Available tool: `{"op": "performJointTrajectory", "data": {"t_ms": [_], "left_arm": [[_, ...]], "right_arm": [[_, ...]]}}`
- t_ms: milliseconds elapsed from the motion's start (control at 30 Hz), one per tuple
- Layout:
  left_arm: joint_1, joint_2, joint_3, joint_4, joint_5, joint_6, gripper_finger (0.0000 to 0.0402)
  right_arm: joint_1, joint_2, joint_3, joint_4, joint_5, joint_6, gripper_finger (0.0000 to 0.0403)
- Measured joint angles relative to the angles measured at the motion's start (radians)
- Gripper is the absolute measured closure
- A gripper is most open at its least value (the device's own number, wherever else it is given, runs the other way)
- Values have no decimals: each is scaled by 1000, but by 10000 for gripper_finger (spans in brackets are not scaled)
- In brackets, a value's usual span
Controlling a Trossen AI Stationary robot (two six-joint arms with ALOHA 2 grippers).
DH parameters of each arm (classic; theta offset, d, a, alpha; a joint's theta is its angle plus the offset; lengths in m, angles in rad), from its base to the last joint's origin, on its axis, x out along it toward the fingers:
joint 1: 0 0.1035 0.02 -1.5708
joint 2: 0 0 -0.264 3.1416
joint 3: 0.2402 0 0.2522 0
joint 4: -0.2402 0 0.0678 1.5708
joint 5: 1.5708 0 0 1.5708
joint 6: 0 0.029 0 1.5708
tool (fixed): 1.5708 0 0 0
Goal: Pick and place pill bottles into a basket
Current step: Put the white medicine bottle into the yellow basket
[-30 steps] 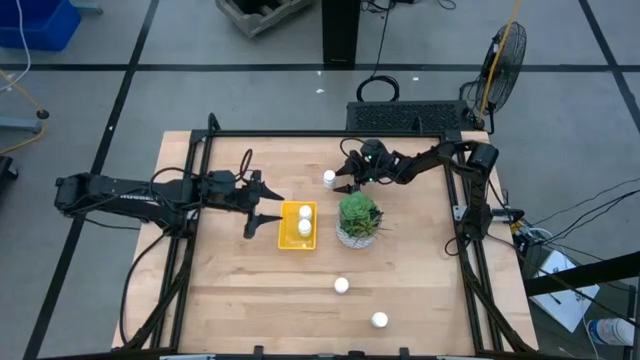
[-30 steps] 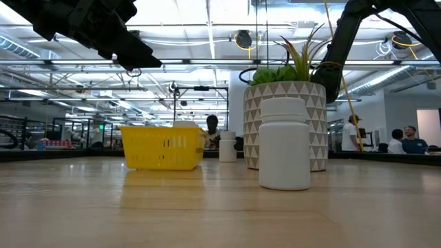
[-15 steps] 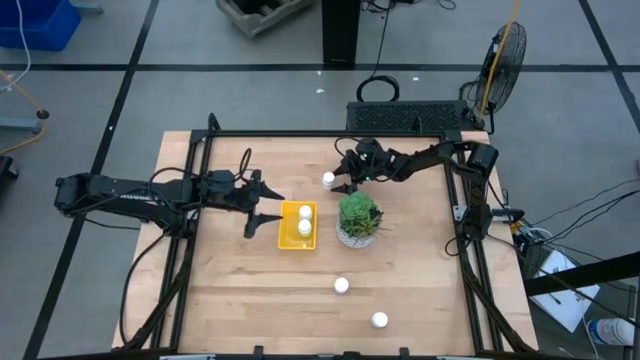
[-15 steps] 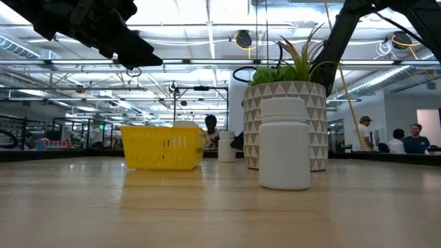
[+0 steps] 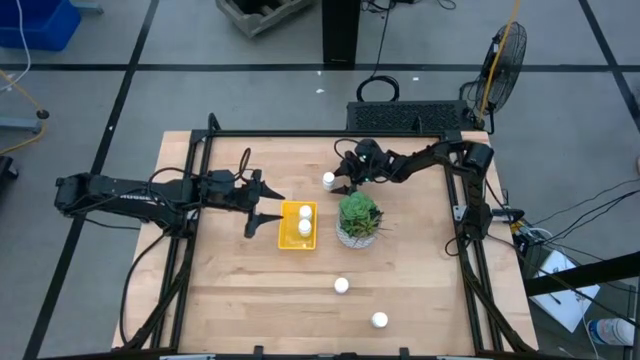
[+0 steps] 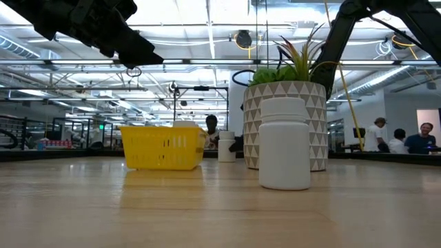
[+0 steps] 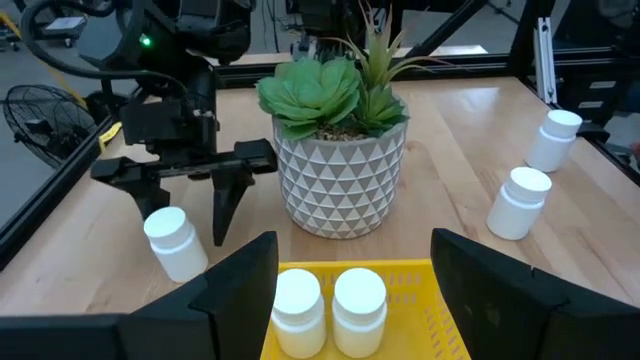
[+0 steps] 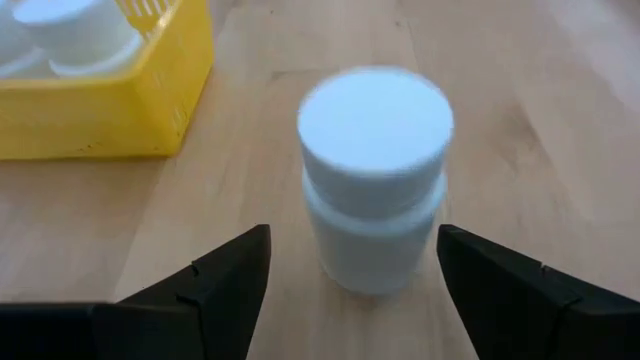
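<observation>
Two white pill bottles stand in the yellow basket at mid-table; they also show in the left wrist view. A third bottle stands on the table beyond the basket. My right gripper is open just right of this bottle. In the right wrist view the bottle stands upright between the spread fingers with a gap on each side. My left gripper is open and empty, above the table just left of the basket. Two more bottles stand near the front edge.
A green potted plant in a white patterned pot stands right of the basket, just in front of my right gripper. A black frame rail runs round the table. People show in the room behind the table.
My right gripper has gone a little toward the table's left edge, closer to the bottle beyond the basket, and stays open. The bottle has kept its place.
</observation>
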Motion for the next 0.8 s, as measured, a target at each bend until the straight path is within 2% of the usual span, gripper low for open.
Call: {"op": "performJointTrajectory", "data": {"t_ms": [467, 800], "left_arm": [[0, 0, 0, 4, 0, 0, 133], [0, 0, 0, 17, 1, 1, 133]], "right_arm": [[6, 12, 3, -30, 31, 85, 135], [7, 14, 9, -52, 37, 81, 135]]}}
